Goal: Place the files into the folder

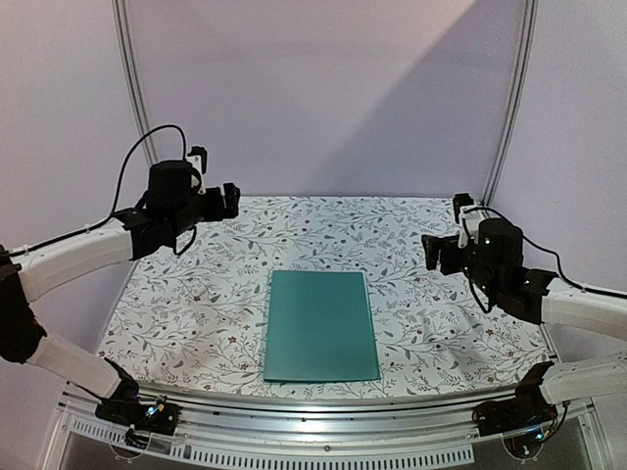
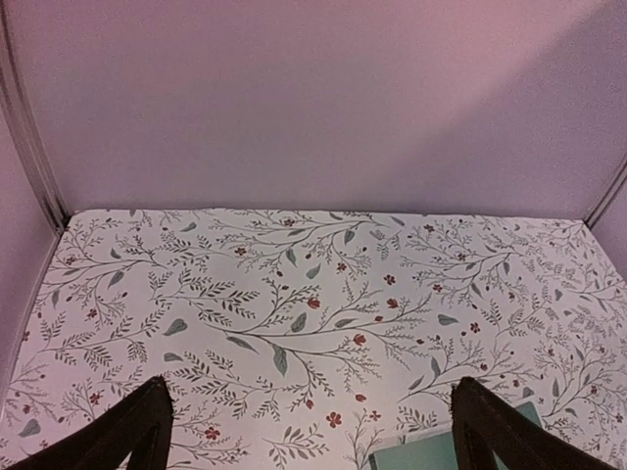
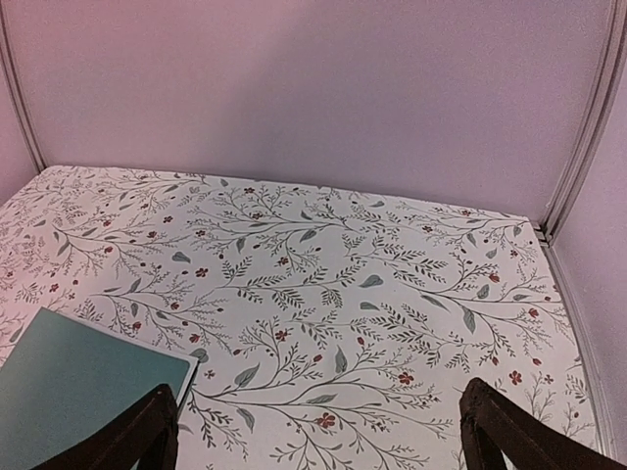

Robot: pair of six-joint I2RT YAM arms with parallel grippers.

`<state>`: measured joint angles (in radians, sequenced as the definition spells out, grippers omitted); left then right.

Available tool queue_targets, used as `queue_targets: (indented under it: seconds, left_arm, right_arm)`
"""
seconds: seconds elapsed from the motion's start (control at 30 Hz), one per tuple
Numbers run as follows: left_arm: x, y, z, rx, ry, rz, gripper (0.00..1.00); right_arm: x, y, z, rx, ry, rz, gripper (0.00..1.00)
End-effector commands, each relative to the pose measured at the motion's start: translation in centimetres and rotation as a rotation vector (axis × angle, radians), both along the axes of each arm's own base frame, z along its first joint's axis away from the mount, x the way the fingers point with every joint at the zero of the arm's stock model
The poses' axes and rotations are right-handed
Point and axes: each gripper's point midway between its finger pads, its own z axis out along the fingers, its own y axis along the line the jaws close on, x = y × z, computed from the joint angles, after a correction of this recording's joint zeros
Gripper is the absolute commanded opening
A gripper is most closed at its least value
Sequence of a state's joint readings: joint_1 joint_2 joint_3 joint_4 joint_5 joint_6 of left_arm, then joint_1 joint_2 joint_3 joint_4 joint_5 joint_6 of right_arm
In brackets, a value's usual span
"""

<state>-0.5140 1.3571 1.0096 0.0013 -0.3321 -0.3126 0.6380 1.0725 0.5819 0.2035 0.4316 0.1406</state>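
Observation:
The teal-green folder (image 1: 321, 325) lies closed and flat in the middle of the floral table, long side running front to back. A thin white edge shows along its right side. Its corner shows in the left wrist view (image 2: 421, 455) and in the right wrist view (image 3: 78, 392). No loose paper sheets are in view. My left gripper (image 1: 227, 201) is open and empty, held high over the table's far left. My right gripper (image 1: 434, 253) is open and empty, held high to the right of the folder. Both are well apart from the folder.
The table has a floral-patterned cloth (image 1: 411, 230). Pale walls (image 1: 323, 98) close the back and sides, with metal posts (image 1: 511, 98) at the far corners. A metal rail (image 1: 313, 421) runs along the near edge.

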Motion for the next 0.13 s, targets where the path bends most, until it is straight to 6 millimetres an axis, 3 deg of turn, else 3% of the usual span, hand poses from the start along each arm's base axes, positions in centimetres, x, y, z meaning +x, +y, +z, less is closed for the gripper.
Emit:
queue_targets:
  seconds: [0.0, 0.1]
  left_arm:
    - [-0.07, 0.01, -0.88, 0.057, 0.042, 0.01, 0.99]
    - [-0.08, 0.0, -0.94, 0.056, 0.041, 0.009, 0.99]
  right_arm:
    - [0.03, -0.17, -0.16, -0.007, -0.003, -0.002, 0.99]
    - [0.02, -0.16, -0.25, -0.009, -0.001, -0.001, 0.99]
